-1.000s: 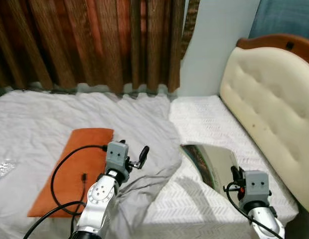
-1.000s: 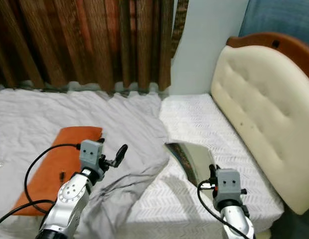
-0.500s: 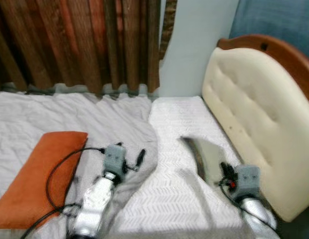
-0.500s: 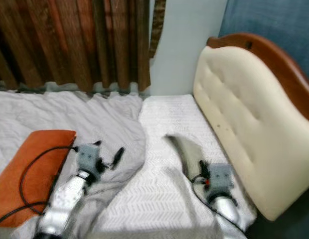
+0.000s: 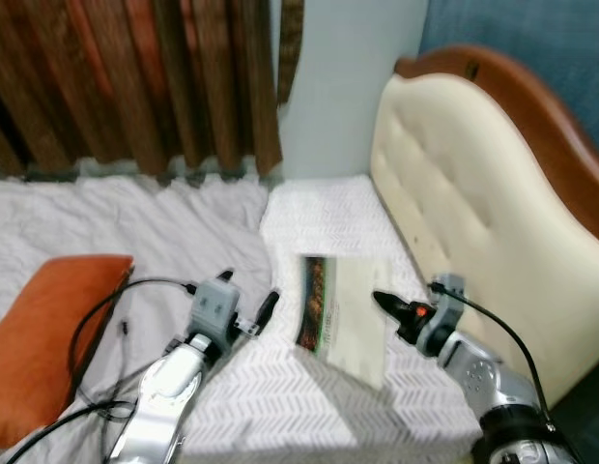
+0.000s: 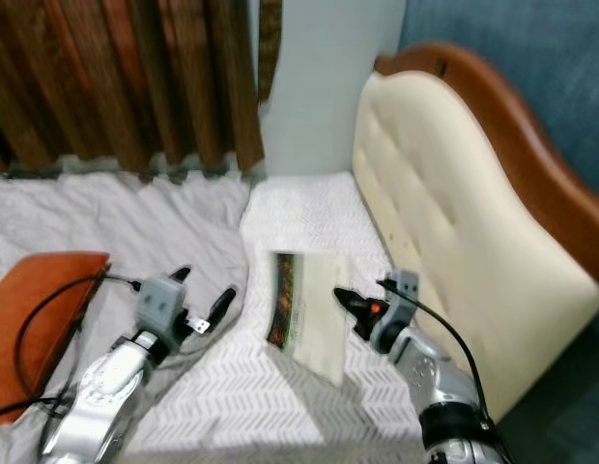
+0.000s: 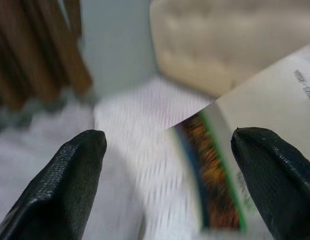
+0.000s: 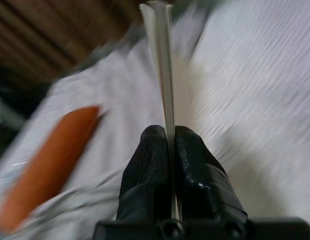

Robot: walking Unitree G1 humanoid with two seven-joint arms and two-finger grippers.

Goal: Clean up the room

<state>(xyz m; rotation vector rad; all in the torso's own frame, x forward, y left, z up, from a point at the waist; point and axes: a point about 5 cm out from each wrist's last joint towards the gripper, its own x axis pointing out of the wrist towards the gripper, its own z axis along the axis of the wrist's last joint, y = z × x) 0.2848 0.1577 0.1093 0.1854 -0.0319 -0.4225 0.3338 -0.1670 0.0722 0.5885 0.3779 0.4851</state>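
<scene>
A thin magazine [image 5: 342,311] with a dark picture strip along one edge hangs tilted above the white bed sheet [image 5: 319,208], near the padded headboard [image 5: 454,193]. My right gripper [image 5: 385,302] is shut on its right edge; in the right wrist view the fingers [image 8: 165,160] pinch the magazine [image 8: 162,65] edge-on. My left gripper [image 5: 264,309] is open over the grey blanket [image 5: 106,217], just left of the magazine. In the left wrist view its fingertips [image 7: 82,165] stand wide apart, with the magazine [image 7: 235,170] ahead of them.
An orange cushion [image 5: 39,329] lies on the grey blanket at the left, with a black cable [image 5: 106,309] from my left arm looping over it. Brown curtains [image 5: 135,87] hang behind the bed. A wooden rim [image 5: 512,87] tops the headboard.
The camera has swung to the right, blurring the views. My right gripper has turned the magazine toward the middle of the bed, closer to the left gripper.
</scene>
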